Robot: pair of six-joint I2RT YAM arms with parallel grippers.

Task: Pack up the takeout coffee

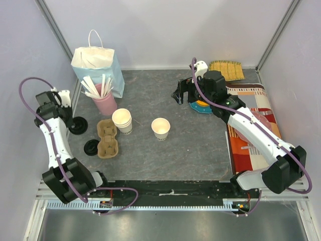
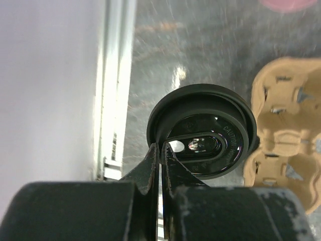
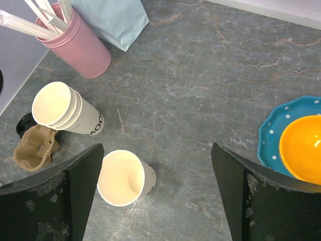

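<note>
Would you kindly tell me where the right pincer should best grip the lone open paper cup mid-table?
Across its side wall just below the rim, coming from above: the paper cup stands upright, lidless, apart from the stacked cups, and the open right pincer looks wide enough to straddle it.

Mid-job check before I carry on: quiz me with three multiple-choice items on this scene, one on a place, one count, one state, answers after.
1. Where does the lone paper cup stand? A far left corner; B mid-table, right of the stacked cups; C at the near edge.
2. How many black lids show from above? A one; B two; C four.
3. The left gripper is: A wide open; B shut on nothing; C shut on a lid's rim.
Answers: B, it stands by itself on the grey top; B, the gripped lid plus the loose lid beside the carrier; C, the left wrist view shows it pinching the rim.
</note>
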